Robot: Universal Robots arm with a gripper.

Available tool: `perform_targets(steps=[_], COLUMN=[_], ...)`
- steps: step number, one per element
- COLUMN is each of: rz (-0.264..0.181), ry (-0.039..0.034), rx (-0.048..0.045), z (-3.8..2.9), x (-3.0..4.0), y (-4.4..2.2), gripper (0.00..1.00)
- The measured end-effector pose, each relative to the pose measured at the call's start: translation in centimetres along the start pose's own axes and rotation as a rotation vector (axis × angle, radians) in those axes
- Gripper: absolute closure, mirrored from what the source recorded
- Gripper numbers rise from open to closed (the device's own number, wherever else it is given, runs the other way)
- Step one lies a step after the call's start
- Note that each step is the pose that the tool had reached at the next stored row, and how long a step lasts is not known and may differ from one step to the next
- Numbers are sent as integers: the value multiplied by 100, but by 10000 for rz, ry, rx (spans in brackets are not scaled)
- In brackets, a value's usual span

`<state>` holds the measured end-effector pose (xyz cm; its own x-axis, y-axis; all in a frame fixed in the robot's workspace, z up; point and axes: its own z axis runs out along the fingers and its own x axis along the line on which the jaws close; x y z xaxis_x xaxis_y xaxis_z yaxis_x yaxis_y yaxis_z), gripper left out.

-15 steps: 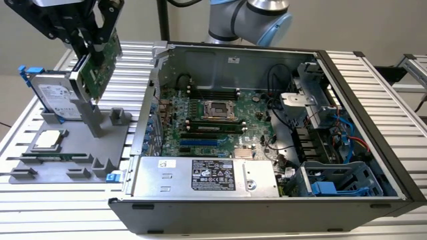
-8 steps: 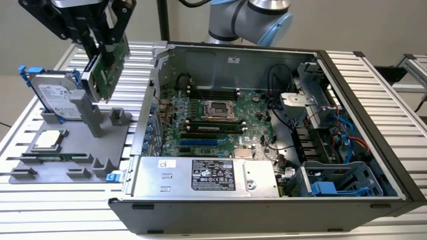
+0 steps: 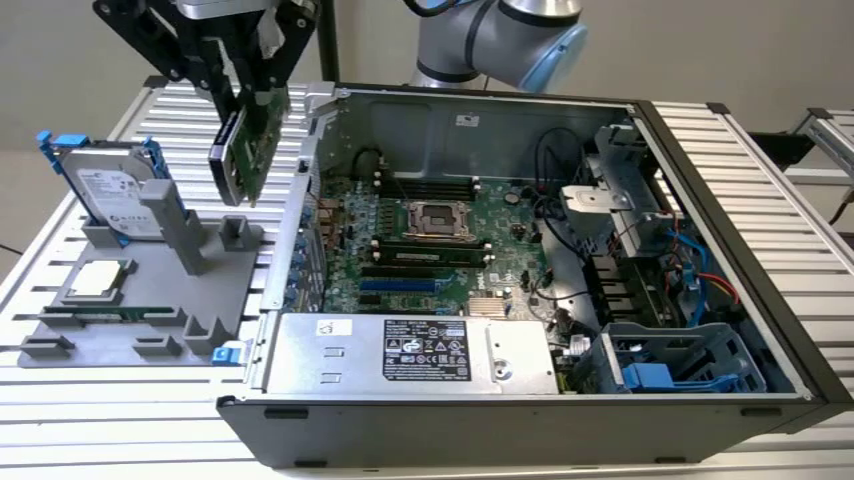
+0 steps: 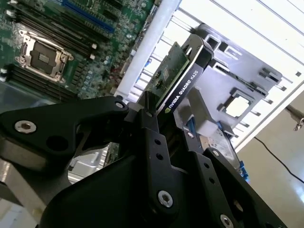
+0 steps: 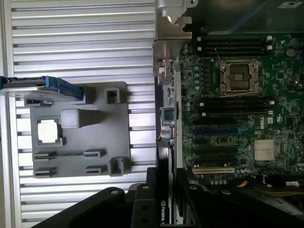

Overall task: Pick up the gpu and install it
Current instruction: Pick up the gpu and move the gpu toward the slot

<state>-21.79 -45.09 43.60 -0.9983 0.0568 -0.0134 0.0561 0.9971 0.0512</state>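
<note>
The gpu (image 3: pixel 248 150) is a green card with a black cooler. It hangs edge-down in the air between the grey parts tray (image 3: pixel 167 300) and the open computer case (image 3: pixel 534 420), clear of the tray. My gripper (image 3: pixel 251 98) is shut on its upper edge from above. In the second wrist view the black fingers (image 4: pixel 151 124) clamp the gpu (image 4: pixel 176 81), whose black cooler side faces the tray. Seen edge-on in the first wrist view, the gpu (image 5: pixel 166 123) lies along the case's side wall, beside the motherboard (image 5: pixel 228 118) and outside the case.
On the tray a silver hard drive (image 3: pixel 114 195) in a blue frame stands upright, with a processor chip (image 3: pixel 96 282) and a thin memory stick (image 3: pixel 107 313) nearby. Inside the case are the motherboard (image 3: pixel 427 240), a blue slot (image 3: pixel 400 285), a power supply (image 3: pixel 400 352) and cables at the exterior view's right.
</note>
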Motion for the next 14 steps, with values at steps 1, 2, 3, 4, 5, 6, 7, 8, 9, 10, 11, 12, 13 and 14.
perform_targets(steps=[1,2,3,4,5,6,7,8,9,10,11,12,13,14], rz=[0,1,1,1,1,2,2,1,1,2,2,2,2,3], ry=[3,6,10,14,17,21,25,28,31,34,38,41,45,48], rx=[1,0,0,1,1,1,2,2,2,2,3,3,3,3], z=[0,1,2,3,4,4,5,6,6,8,8,9,9,10], x=[-45,-90,-134,-182,-227,-275,-318,-366,-411,-456,-500,-545,-594,-636], y=[2,5,7,10,13,15,18,20,23,25,28,31,33,36], gripper=[100,100,100,100,100,100,100,100,100,100,100,100,100,100])
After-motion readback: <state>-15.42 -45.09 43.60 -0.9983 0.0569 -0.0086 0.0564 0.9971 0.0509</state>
